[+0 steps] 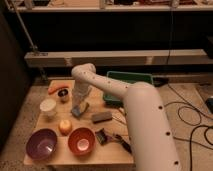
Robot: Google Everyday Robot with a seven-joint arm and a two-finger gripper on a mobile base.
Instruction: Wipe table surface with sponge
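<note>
My gripper (80,104) is low over the wooden table (107,152), left of the middle. It is shut on a small blue-grey sponge (79,110), which it holds a little above the table top. The white arm (112,90) reaches in from the lower right and bends over the table's back edge. The gripper stands just right of a small dark cup (63,95) and a white cup (48,106).
A carrot (57,87) lies at the back left. A green tray (129,82) stands at the back right. A grey block (101,116) lies right of the sponge. At the front are a yellow fruit (65,126), a purple bowl (41,144), an orange bowl (81,140) and a dark tool (112,137).
</note>
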